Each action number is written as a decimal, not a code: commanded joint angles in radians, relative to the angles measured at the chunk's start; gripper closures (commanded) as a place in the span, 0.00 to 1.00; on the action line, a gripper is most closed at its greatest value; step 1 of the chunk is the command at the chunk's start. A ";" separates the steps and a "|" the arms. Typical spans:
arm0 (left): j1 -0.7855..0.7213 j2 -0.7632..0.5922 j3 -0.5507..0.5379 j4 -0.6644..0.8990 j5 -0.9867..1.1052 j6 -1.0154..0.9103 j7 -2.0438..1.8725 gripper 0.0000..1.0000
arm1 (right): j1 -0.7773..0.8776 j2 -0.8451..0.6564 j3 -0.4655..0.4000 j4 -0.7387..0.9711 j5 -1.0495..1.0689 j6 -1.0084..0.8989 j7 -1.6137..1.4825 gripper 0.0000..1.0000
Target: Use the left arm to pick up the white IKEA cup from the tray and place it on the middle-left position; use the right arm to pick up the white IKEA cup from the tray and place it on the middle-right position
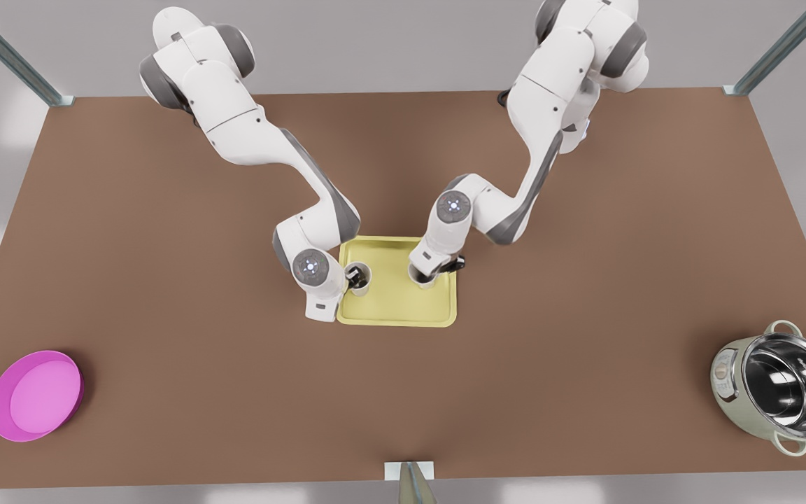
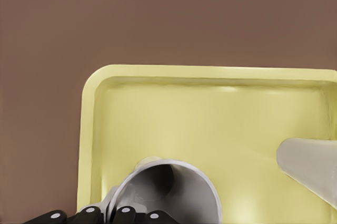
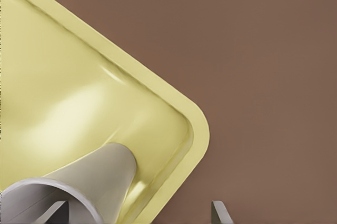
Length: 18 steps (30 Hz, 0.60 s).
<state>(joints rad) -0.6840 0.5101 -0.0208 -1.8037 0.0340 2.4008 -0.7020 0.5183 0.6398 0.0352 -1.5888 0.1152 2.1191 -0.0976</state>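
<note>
The pale yellow tray [image 1: 396, 308] [image 2: 210, 113] [image 3: 63, 97] lies mid-table with two white cups standing in it. My left gripper [image 1: 355, 275] [image 2: 105, 213] is shut on the rim of the cup [image 1: 363, 282] [image 2: 174, 187] by the tray's edge on the front view's left. The second cup [image 1: 422, 281] [image 2: 310, 168] [image 3: 100, 176] stands by the opposite edge, near a tray corner. Over it hangs my right gripper [image 1: 431, 273] [image 3: 139, 212], open: one finger [image 3: 58, 211] is at the cup's mouth, the other finger [image 3: 221, 212] is out over the brown table.
A round magenta bowl [image 1: 36, 395] sits near the front corner on the front view's left. A steel pot [image 1: 784, 388] with pale handles stands at the front corner on the right. Bare brown tabletop [image 1: 165, 280] spreads on both sides of the tray.
</note>
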 commanded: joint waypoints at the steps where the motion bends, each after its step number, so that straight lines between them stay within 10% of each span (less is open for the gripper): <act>1: 0.009 -0.033 0.005 0.013 -0.006 -0.063 -0.083 0.86 | 0.000 -0.002 0.003 0.000 0.001 0.010 -0.016 0.00; 7: 0.517 -0.170 0.015 -0.025 -0.028 -0.224 0.769 0.86 | 0.000 -0.011 0.014 -0.023 0.001 0.009 -0.016 0.00; 14: 0.609 -0.157 0.016 -0.183 -0.115 0.064 0.954 0.86 | 0.026 0.012 0.015 -0.037 0.001 0.056 -0.014 0.09; 18: 0.558 -0.305 0.012 -0.384 -0.169 0.135 0.878 0.86 | 0.026 0.012 0.014 -0.037 0.001 0.050 -0.014 0.49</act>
<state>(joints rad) -0.1219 0.2308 -0.0078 -2.1592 -0.0898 2.4520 -0.2480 0.5444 0.6521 0.0493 -1.6264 0.1189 2.1574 -0.1077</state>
